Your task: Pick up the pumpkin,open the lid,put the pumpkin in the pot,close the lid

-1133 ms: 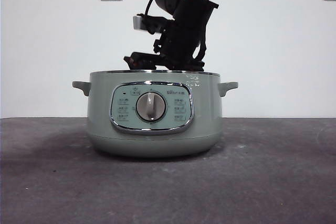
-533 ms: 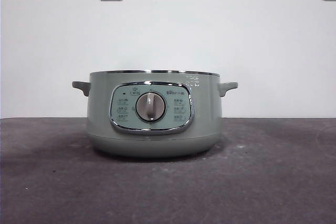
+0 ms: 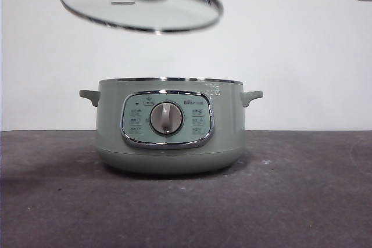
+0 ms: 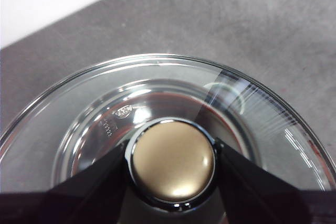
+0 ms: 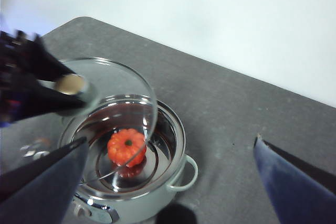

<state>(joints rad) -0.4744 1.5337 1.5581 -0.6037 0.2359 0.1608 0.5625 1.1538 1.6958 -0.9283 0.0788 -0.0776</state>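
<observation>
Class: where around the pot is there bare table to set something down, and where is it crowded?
Bare table lies in front of the pot and to both sides. Above it is crowded: the left gripper holds the lid there, and the pumpkin sits inside.

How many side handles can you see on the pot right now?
2: one handle on one side of the pot and another handle opposite it, both just below the rim.

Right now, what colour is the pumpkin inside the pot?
Orange, with a dark stem spot; the pumpkin shows best in the right wrist view.
</observation>
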